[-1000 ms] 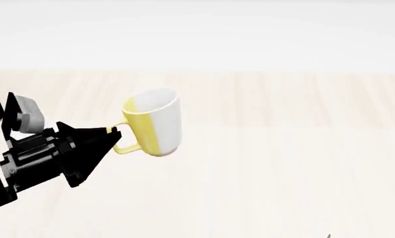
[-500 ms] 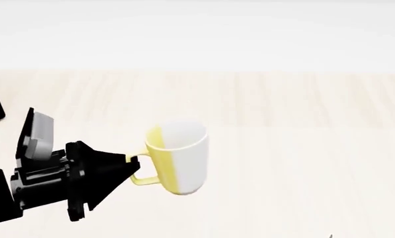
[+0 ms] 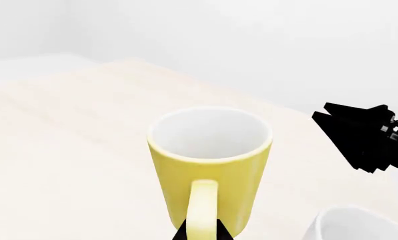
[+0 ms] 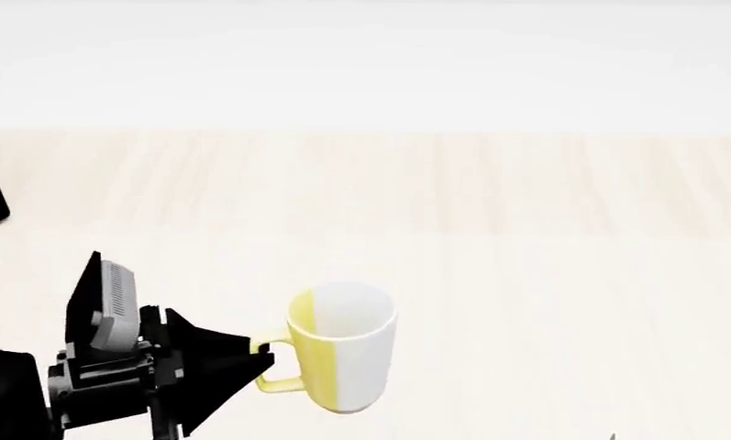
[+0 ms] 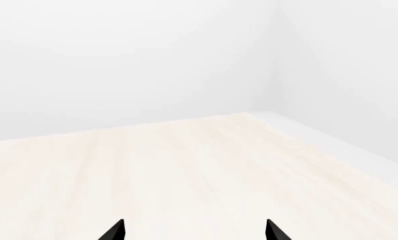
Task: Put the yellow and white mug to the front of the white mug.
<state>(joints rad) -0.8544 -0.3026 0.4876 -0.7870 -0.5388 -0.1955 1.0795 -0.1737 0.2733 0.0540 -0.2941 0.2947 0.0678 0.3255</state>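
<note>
head view: left end effector (image 4: 262,365), clamped on yellow and white mug's (image 4: 340,346) handle, had carried it nearer; placement pending.

Left end effector (image 4: 258,364) pinched closed low at the left — right end effector (image 5: 193,231) spread apart

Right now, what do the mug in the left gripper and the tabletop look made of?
Yellow and white mug: likely glazed ceramic, judging by its thick rim and smooth, softly shaded walls. Table: pale wood or laminate, matte, with faint lengthwise grain streaks.
</note>
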